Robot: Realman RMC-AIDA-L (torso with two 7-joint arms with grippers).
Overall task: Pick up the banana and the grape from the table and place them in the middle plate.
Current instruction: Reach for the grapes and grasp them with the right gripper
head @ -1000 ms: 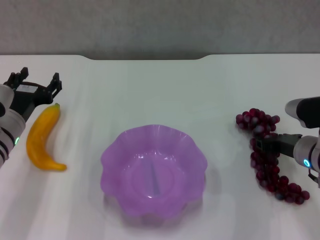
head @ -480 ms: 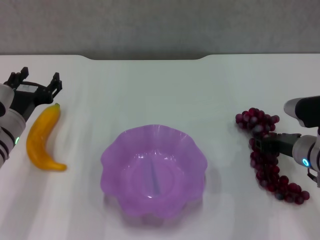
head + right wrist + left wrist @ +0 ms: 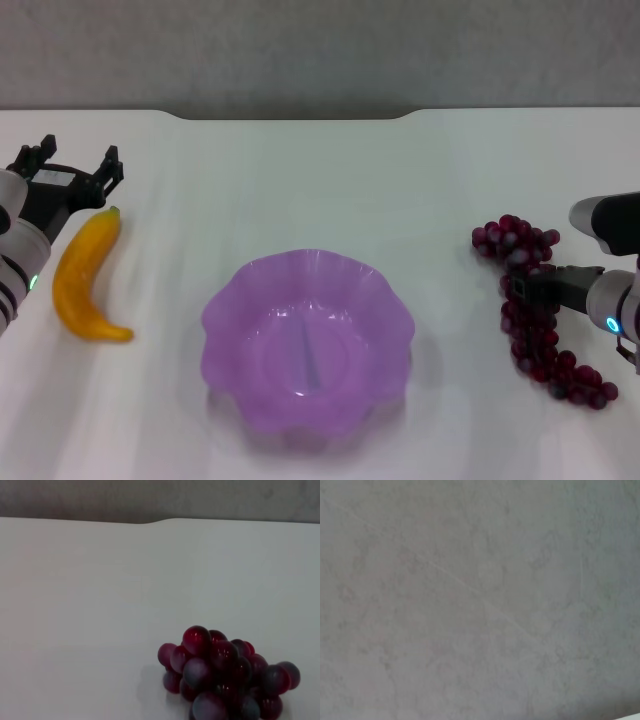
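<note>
The banana (image 3: pixel 80 280) lies on the white table (image 3: pixel 320 190) at the far left, its green tip pointing away. My left gripper (image 3: pixel 72 162) is open and empty just beyond that tip. The grape (image 3: pixel 512 240) lies at the far right. My right gripper (image 3: pixel 532 287) sits low across the bunch's middle, touching it. The grape's far end also shows in the right wrist view (image 3: pixel 225 675), resting on the table (image 3: pixel 100 605). The purple middle plate (image 3: pixel 225 300) stands empty in the centre, between the two fruits.
The table's far edge with its rounded notch (image 3: pixel 290 115) runs along the back, a grey wall behind it. The left wrist view shows only a plain grey surface.
The near end of the grape bunch has not moved. Both arms stay where they were.
</note>
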